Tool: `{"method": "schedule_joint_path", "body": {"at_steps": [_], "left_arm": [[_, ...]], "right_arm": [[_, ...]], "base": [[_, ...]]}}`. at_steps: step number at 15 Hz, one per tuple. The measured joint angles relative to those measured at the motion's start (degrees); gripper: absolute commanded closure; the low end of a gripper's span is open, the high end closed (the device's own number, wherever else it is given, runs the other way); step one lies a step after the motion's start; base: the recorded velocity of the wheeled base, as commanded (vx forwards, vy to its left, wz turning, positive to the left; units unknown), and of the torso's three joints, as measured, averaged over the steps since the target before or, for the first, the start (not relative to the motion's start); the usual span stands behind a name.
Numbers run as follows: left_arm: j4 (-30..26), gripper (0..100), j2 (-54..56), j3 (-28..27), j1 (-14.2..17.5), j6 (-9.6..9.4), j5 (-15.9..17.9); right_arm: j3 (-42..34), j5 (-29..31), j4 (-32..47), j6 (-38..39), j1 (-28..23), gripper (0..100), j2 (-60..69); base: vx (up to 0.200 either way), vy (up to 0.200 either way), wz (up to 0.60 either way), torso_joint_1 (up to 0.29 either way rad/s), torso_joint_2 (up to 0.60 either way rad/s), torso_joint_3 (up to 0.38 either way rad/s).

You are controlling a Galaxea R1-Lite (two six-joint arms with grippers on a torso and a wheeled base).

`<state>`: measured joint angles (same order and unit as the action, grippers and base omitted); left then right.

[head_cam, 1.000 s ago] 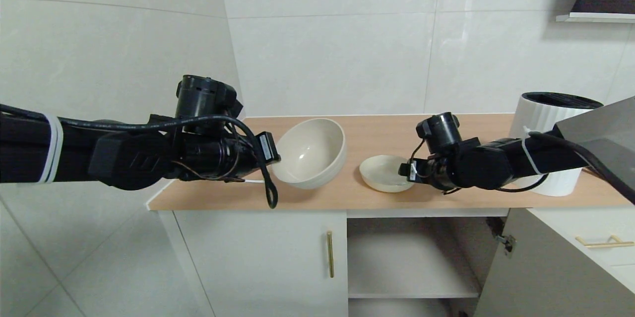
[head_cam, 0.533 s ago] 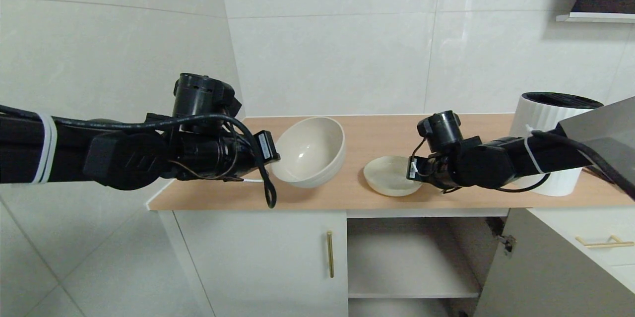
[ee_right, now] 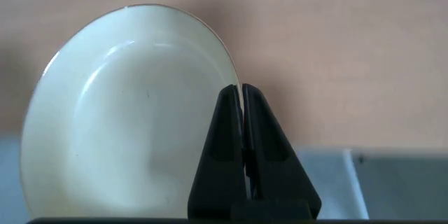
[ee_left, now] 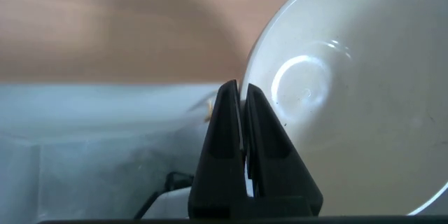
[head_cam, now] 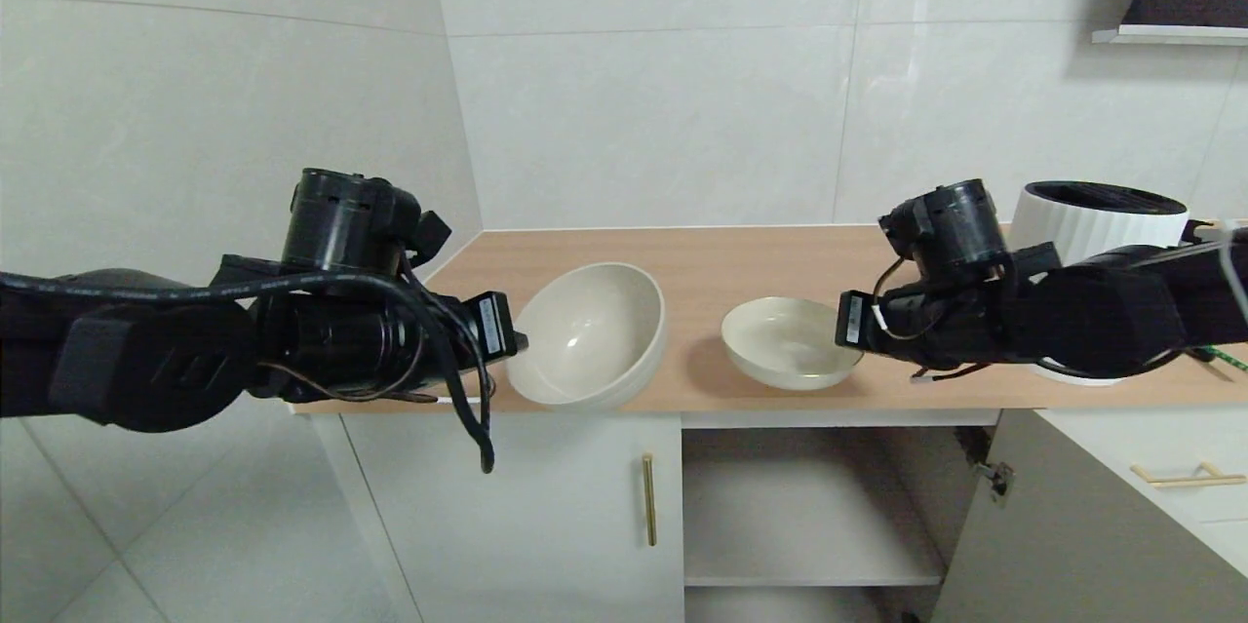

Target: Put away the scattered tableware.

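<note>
The left hand (ee_left: 242, 87) is clamped tight on the rim of the large bowl (ee_left: 350, 98), which is tilted over the worktop's (head_cam: 741, 257) front edge. The right hand (ee_right: 242, 89) pinches the small dish (ee_right: 126, 112) by its rim, also over that front edge.

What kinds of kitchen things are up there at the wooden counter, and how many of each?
Bowl: 1
Dish: 1
Canister: 1
Total: 3
</note>
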<state>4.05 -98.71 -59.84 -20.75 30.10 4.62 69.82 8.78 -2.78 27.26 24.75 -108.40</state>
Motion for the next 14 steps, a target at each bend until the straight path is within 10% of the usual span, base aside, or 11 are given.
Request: {"method": "schedule_joint_path", "body": {"at_steps": [14], "left_arm": [[3.7,100,5.8,11.3,-2.8,-1.12,0.2]], "right_arm": [[-17.7,-7.6,1.6,-4.6,-0.3,100,16.0]], "base": [[-0.071,0.000,0.00,0.002,0.00,0.001]]}}
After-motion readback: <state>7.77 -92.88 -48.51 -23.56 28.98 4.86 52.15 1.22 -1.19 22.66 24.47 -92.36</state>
